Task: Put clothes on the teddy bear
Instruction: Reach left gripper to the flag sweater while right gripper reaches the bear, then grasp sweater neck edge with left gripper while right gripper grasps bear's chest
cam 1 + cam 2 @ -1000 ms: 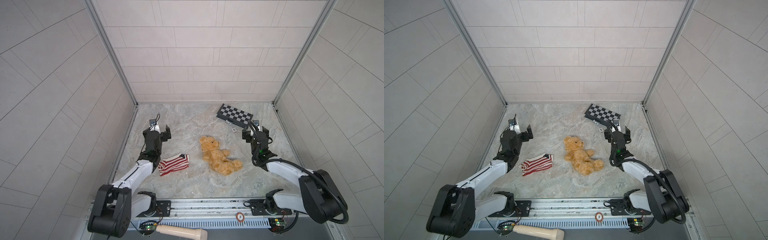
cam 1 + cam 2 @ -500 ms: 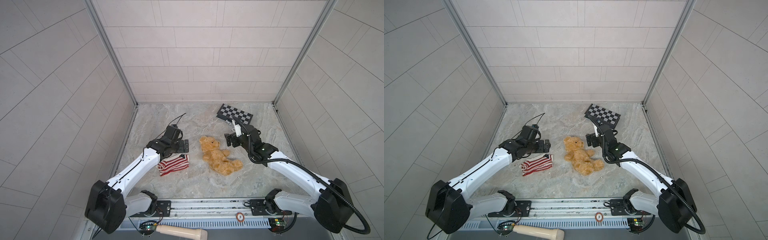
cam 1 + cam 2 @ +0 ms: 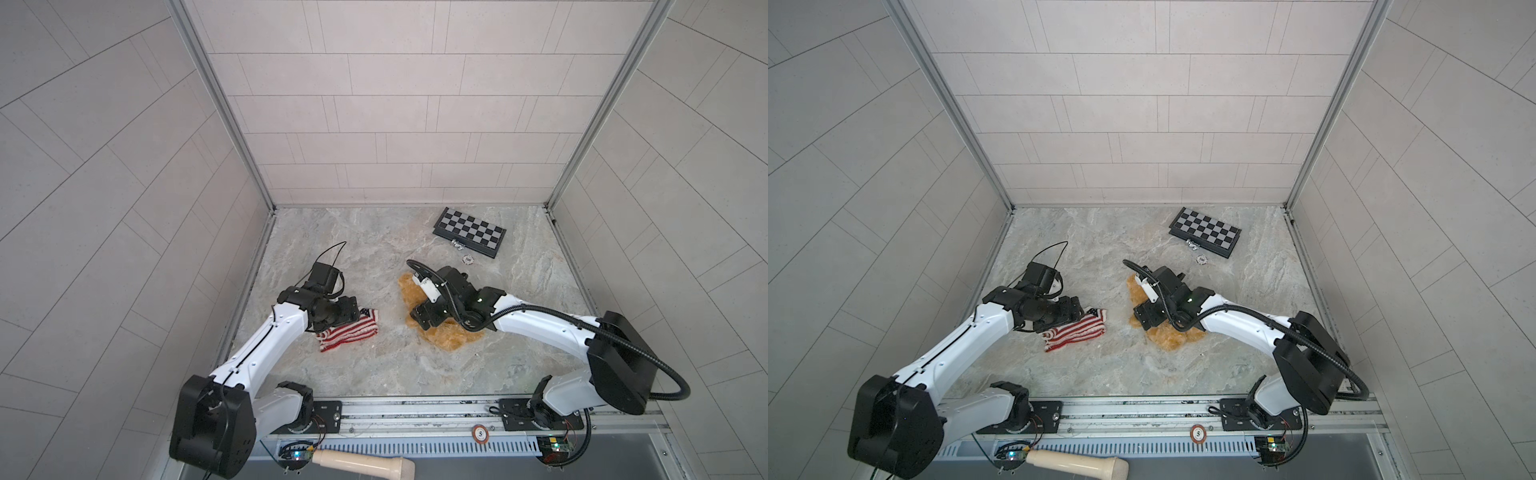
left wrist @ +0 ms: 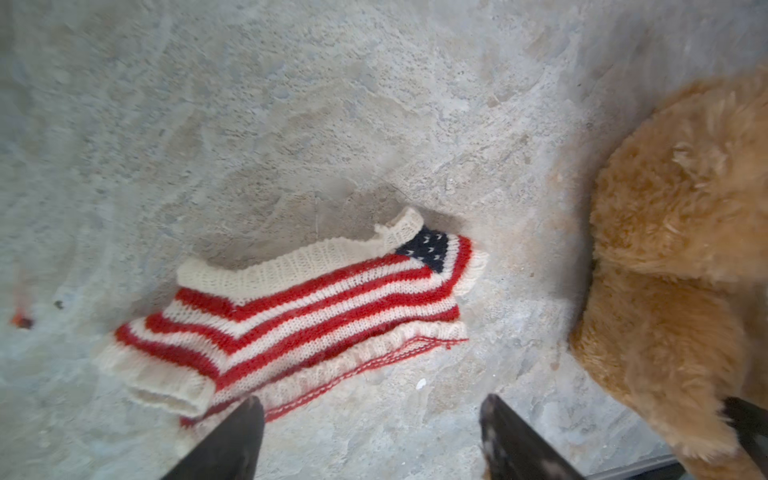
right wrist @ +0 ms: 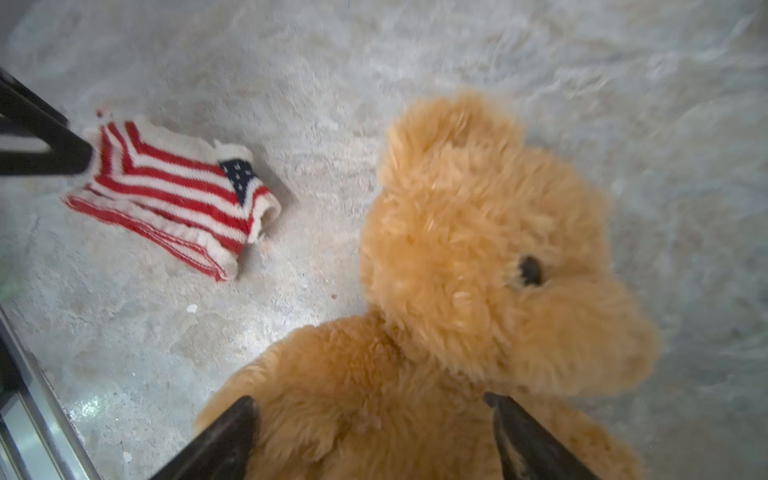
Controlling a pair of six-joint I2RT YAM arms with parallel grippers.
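My right gripper (image 5: 370,399) stands wide-jawed astride the chest of the teddy bear (image 3: 451,338), lying mid-table just right of the sweater (image 4: 299,307), over whose edge my left gripper (image 4: 370,400) hangs equally wide; soft, light and floppy, it probably wants a deep torso pinch, not fur.

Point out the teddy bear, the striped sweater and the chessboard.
teddy bear (image 5: 478,249): right wrist view, on the fur of its head, beside the dark eye.
striped sweater (image 4: 307,307): left wrist view, on the red and white stripes at its middle.
chessboard (image 3: 469,232): in a top view, on the middle of its checkered face.
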